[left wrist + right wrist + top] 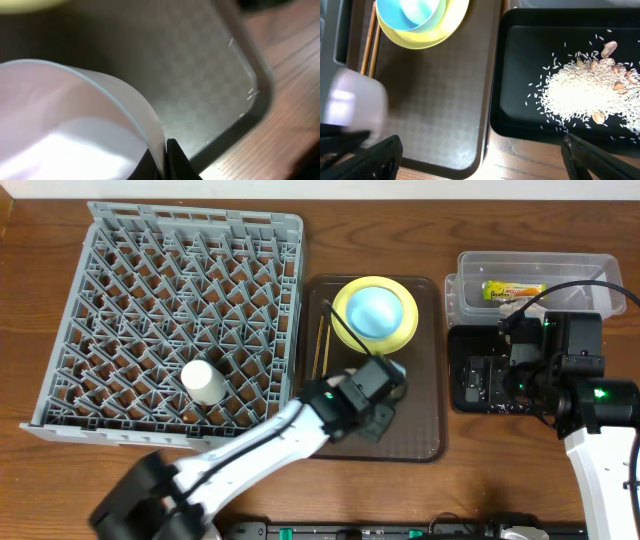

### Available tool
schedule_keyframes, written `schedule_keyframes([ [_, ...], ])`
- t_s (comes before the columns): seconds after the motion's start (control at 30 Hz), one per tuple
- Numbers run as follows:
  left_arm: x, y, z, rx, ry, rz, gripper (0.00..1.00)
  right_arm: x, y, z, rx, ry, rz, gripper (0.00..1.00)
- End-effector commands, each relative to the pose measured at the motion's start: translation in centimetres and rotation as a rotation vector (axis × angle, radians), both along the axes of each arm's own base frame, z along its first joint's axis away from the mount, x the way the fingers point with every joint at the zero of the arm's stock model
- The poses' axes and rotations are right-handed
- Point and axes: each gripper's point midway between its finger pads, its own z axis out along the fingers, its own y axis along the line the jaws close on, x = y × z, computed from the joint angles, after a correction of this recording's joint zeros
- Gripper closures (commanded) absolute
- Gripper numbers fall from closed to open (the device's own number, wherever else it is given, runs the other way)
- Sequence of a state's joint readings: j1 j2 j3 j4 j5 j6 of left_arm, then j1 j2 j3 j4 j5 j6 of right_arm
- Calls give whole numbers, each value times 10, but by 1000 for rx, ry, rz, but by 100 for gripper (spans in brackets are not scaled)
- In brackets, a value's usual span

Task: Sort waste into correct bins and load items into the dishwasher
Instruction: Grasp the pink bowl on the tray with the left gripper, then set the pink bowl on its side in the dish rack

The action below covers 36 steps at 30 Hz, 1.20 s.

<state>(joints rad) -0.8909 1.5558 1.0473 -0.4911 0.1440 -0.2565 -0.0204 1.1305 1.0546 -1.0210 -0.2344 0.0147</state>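
Pale pink-white bowl, rim pinched in our left gripper; the grey dish rack lies leftward in the overhead frame.

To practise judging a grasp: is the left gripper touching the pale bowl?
Touching. The left wrist view shows the wall of the pale bowl pinched between the dark fingertips of the left gripper, no gap visible.
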Motion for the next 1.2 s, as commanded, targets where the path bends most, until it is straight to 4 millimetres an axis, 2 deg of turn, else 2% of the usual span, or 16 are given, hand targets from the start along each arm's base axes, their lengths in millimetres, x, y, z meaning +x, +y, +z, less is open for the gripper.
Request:
schedule_keyframes([
  [0.0, 36, 17, 64, -98, -111, 77, 95, 3, -4, 6, -5, -16, -8, 1],
  [0.13, 70, 60, 102, -124, -176, 184, 94, 3, -4, 6, -5, -16, -8, 1],
  [0.23, 89, 86, 122, -179, -197, 209, 94, 3, -4, 6, -5, -17, -8, 1],
  [0.43, 115, 132, 141, -417, -101, 259, 94, 2, -4, 5, -5, -9, -8, 1],
  [0.6, 130, 173, 160, -669, -45, 252, 94, 2, -4, 5, -5, -10, -8, 1],
  [0.73, 136, 197, 171, -892, 21, 214, 94, 2, -4, 5, -5, -9, -8, 1],
  [0.8, 142, 209, 169, -965, 47, 214, 94, 2, -4, 5, -5, -9, -8, 1],
  [0.97, 161, 246, 148, -1051, 74, 276, 94, 1, -4, 5, -5, -6, -8, 1],
  [1.17, 176, 272, 122, -1131, 123, 322, 94, 1, -3, 5, -5, -7, -8, 1],
])
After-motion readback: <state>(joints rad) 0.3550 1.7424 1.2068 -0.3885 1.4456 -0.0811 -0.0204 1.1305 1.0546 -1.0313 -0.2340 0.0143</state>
